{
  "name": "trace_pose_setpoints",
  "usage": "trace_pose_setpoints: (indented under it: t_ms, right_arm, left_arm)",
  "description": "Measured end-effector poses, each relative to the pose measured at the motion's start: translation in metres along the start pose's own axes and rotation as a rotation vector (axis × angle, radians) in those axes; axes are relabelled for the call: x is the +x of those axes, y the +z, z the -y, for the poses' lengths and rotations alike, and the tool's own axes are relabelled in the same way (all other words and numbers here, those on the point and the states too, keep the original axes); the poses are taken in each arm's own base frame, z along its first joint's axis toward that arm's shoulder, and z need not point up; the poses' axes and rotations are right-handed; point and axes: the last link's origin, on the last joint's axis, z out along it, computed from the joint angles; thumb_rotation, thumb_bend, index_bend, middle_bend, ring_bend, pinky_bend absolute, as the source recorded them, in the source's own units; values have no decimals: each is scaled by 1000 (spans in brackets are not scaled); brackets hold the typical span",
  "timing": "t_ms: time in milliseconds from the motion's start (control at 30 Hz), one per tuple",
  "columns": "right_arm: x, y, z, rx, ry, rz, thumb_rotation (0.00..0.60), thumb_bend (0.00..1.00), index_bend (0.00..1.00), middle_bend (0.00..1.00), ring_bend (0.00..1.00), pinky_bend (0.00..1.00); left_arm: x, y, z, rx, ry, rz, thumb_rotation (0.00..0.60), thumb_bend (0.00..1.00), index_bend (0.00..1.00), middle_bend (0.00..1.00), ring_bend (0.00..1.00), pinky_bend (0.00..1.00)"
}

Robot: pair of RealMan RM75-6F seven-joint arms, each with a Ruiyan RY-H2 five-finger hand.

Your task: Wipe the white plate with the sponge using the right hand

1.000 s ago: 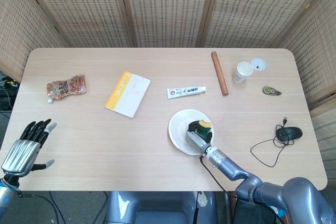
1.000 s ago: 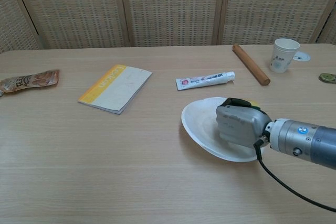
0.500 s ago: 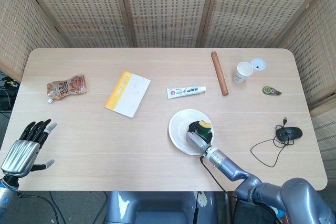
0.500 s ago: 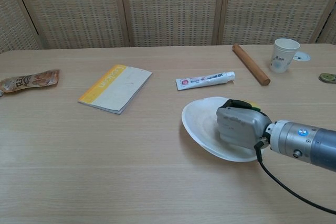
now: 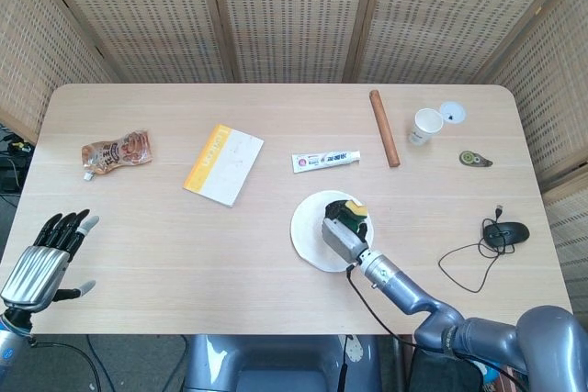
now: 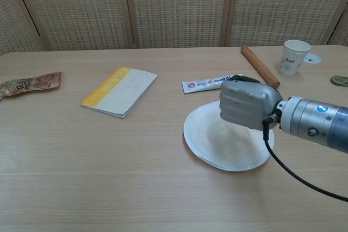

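Note:
The white plate [image 5: 306,231] [image 6: 212,142] lies flat about midway back on the table, right of centre. My right hand [image 5: 341,233] [image 6: 248,104] hovers over the plate's right side, raised above it in the chest view. It grips the yellow and green sponge [image 5: 354,210], which sticks out at the far side of the hand. In the chest view only a black finger shows above the knuckles. My left hand [image 5: 44,260] hangs open at the table's front left corner, fingers spread, holding nothing.
A yellow and white booklet [image 5: 223,164], a toothpaste tube [image 5: 325,161] and a wooden rod [image 5: 384,128] lie behind the plate. A paper cup [image 5: 426,126] and lid [image 5: 452,113] stand back right. A snack pouch [image 5: 116,151] lies far left, a mouse [image 5: 507,232] with cable at right.
My right hand has risen off the plate with the sponge and shifted slightly back. The plate, earlier tipped under the hand, now lies flat and sits a little further left.

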Motion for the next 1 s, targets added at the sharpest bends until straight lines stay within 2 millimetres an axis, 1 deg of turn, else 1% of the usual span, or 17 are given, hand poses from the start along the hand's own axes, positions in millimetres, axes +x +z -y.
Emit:
trace_pose_setpoints:
  t_ms: [67,167,233,300,400,467,533,700,833,1000]
  right_arm:
    - [-1,-1,-9,-29,70,12,600,364,512,605,493,863]
    - [-10,-4,-24,-73,205,36,600,363,512,605,492,856]
    - [-19,-7,-34,-102,304,54,600,363,512,605,492,823]
    - [-29,-11,-42,-128,392,67,600,364,512,605,493,760]
    - [-46,-16,-48,-159,518,87,600,363,512,605,493,652]
    - [-56,-20,-49,-175,601,102,600,364,512,604,492,554]
    - [-67,-25,-49,-195,712,125,600,364,512,599,492,465]
    - [-93,-35,-40,-251,1014,228,600,365,512,589,480,325]
    - [-110,-42,-25,-279,1157,331,600,365,512,583,476,322]
    - [-116,-43,-4,-278,1198,397,600,365,512,564,467,322]
  left_arm:
    - [0,0,0,1,-3,2,600,0,0,0,0,0]
    - [0,0,0,-2,-4,5,600,0,0,0,0,0]
    - [0,0,-1,-6,-5,6,600,0,0,0,0,0]
    - [0,-1,-2,-10,-7,5,600,0,0,0,0,0]
    - [1,-3,-4,-15,-9,1,600,0,0,0,0,0]
    - [1,-3,-4,-18,-10,2,600,0,0,0,0,0]
    - [1,-4,-6,-24,-9,2,600,0,0,0,0,0]
    - [2,-6,-8,-33,-11,3,600,0,0,0,0,0]
    - [3,-6,-8,-33,-18,2,600,0,0,0,0,0]
    - [4,-7,-6,-30,-23,-2,600,0,0,0,0,0]
